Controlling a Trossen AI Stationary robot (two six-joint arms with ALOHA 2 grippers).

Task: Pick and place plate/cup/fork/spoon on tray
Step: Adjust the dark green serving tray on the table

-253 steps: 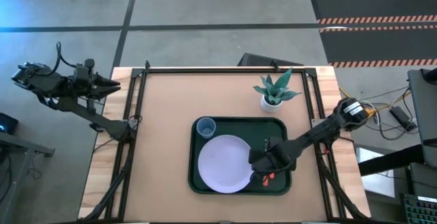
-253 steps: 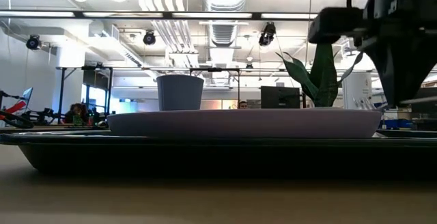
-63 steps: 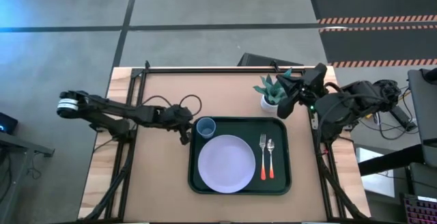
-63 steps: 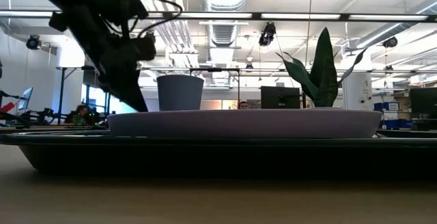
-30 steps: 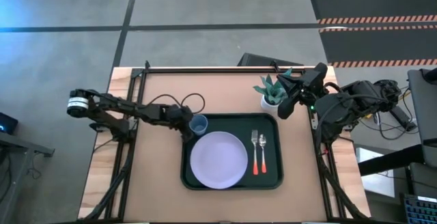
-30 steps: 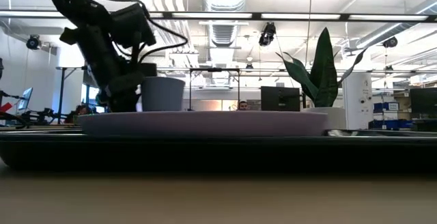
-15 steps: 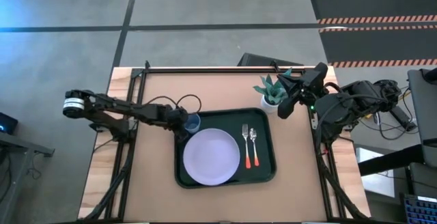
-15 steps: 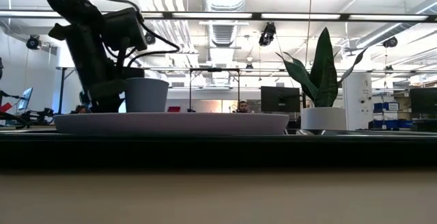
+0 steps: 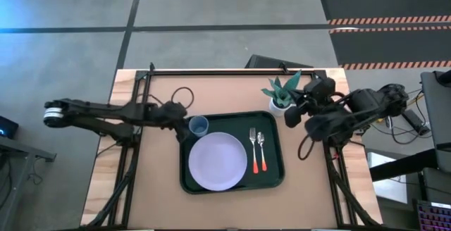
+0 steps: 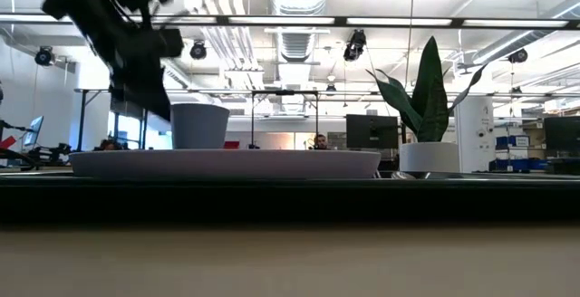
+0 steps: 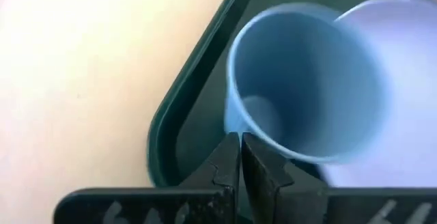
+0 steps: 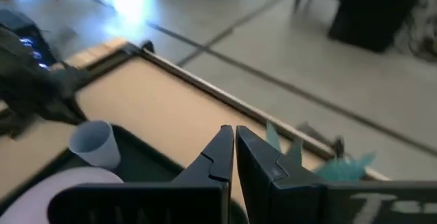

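So the worktop carried the dark green tray, sitting roughly in the middle and a bit skewed, and honestly everything the task wanted was already on it. The lavender plate took up the near-left part of the tray. To its right lay the fork and the spoon, side by side and just apart, both with their long axes running front to back, metal ends toward the far edge and orange-red handles toward the near edge. The blue cup stood upright in the tray's far-left corner, just beside the plate's rim. The left tool was right next to that cup, on its outer left side over the tray's edge, fingers pressed together and holding nothing; from the left wrist camera the cup sat directly ahead of the fingertips, and I couldn't tell if they touched it. So the left arm was clearly the nearer one to the cup. The right tool was off past the tray's far-right corner, also pressed together and empty, hanging near the little potted plant, which stood off the tray. My guess is the placing was basically done, and if anything needed nudging, the cup and tray rim were the tight spot.
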